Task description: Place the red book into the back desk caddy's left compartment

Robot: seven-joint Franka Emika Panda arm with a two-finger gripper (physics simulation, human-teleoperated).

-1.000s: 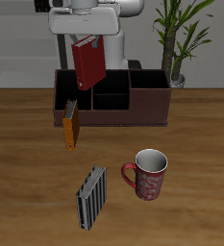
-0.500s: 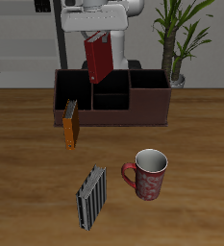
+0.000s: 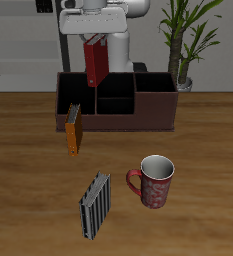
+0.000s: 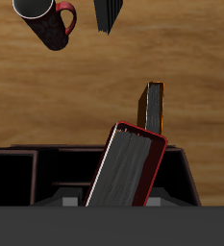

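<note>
Red book (image 3: 95, 61) (upright) in closed jaws (image 3: 95, 41)

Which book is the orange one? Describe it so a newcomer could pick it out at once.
Start at the back desk caddy, the long, dark reddish-brown box. The orange book stands upright on the table against the end of its front wall. It is thin and orange, unlike the dark red book held in the claw above the caddy and the grey striped book near the mug.

Exterior view: high, frontal, far, covering the whole table (image 3: 28, 170). Wrist view: near, looking down. Shared: caddy (image 3: 116, 110) (image 4: 27, 173), mug (image 3: 155, 181) (image 4: 46, 21).
</note>
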